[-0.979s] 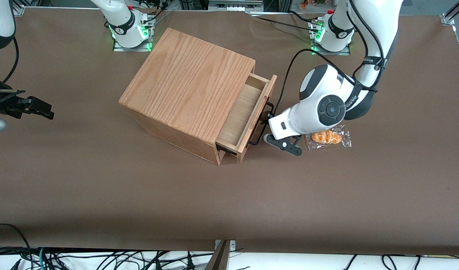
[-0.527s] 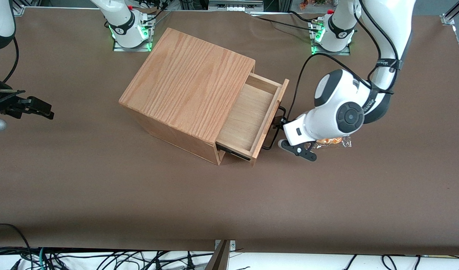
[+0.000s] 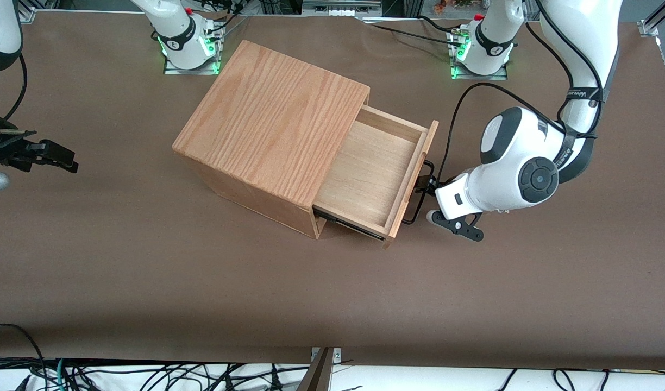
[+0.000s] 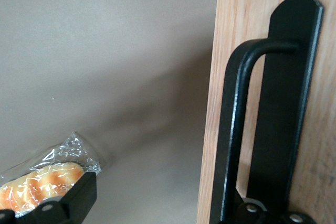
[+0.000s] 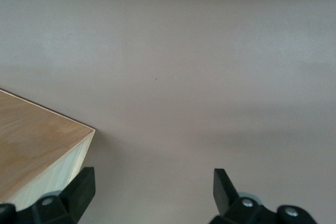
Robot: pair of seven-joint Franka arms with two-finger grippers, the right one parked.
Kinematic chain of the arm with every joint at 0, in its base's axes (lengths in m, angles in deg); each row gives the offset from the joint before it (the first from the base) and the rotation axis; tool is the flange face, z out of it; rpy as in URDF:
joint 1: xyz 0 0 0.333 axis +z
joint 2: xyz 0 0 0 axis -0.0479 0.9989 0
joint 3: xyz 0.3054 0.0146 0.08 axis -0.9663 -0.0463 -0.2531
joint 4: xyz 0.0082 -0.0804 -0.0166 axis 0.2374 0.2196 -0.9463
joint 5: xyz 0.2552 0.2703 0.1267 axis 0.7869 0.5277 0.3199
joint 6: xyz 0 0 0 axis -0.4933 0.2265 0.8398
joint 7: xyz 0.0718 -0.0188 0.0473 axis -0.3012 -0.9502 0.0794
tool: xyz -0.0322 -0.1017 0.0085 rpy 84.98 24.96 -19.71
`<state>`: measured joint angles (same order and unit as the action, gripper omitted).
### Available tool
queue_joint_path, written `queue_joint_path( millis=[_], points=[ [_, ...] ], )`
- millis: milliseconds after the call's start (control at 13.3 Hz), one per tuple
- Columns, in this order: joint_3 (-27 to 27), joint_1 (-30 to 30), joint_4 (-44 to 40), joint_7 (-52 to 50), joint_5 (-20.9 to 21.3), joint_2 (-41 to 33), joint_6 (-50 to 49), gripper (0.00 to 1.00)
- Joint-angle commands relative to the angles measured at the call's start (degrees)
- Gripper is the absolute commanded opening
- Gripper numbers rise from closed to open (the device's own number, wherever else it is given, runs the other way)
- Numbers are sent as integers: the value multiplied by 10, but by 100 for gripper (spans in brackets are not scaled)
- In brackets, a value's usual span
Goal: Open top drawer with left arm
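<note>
The top drawer [image 3: 373, 174], a shallow light-wood tray with a pale plank floor, stands pulled well out of the oak-grain box [image 3: 278, 117]. Its thin black bar handle [image 3: 419, 191] is on the front panel and also shows in the left wrist view [image 4: 231, 129]. The left arm [image 3: 514, 171] reaches down in front of the drawer. Its gripper [image 3: 430, 188] is at the handle, well above the table. The gripper [image 4: 157, 205] is open, its fingers wide apart. One finger [image 4: 270, 211] sits at the handle bar against the panel; the other finger [image 4: 68, 203] is over bare table.
A wrapped orange pastry [image 4: 39, 177] lies on the brown table close to the free finger; in the front view the arm hides it. The two arm bases [image 3: 482, 46] with green lights stand at the table edge farthest from the front camera.
The drawer has slid much farther out of the box. The left arm and its gripper moved with the handle toward the working arm's end of the table, covering the pastry in the front view.
</note>
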<state>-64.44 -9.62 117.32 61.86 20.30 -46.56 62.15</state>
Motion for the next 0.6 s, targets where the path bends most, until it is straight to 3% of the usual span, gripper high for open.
queue_joint_path(
  millis=[0,527],
  points=[
    [-7,3,-12,-26,49,-21,-14,100],
    [-8,5,-13,-27,50,-26,-25,100]
  ],
)
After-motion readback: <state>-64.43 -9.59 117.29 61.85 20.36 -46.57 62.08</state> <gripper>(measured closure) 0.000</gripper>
